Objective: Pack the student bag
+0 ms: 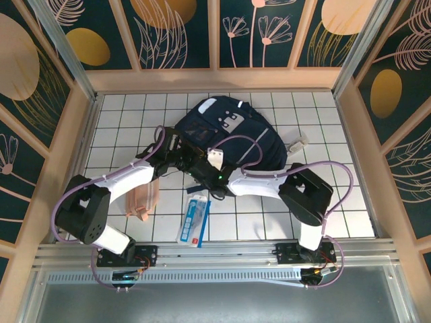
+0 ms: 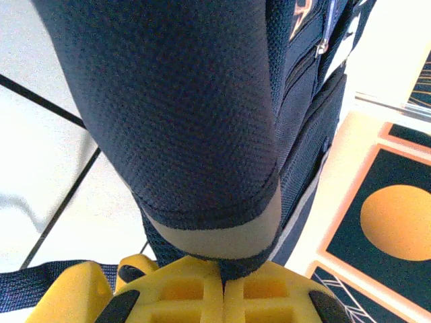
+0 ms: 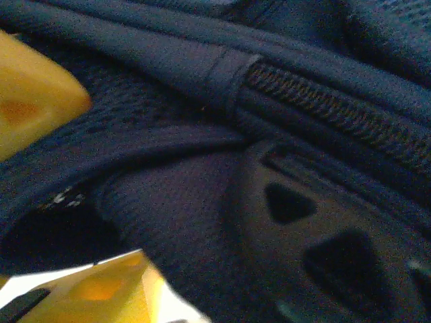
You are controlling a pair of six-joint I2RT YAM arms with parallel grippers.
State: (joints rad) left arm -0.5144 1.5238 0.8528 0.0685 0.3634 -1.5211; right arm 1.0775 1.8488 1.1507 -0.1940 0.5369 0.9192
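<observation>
Top camera is looking down on the table from behind; wrist cameras are viewing the shared backpack closely.

Floor: white tiles, dark grid | walls: navy panels, gold discs, pink leaf outlines | frames: peach

Overhead view bright and sharp, soft shadows beneath arms, left wrist view crisp on student bag mesh ahead of left fingers, tiles overexposed, right wrist view dim, blurred past right fingers.

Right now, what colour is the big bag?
The student bag is navy blue, clearest in the top external view.
</observation>
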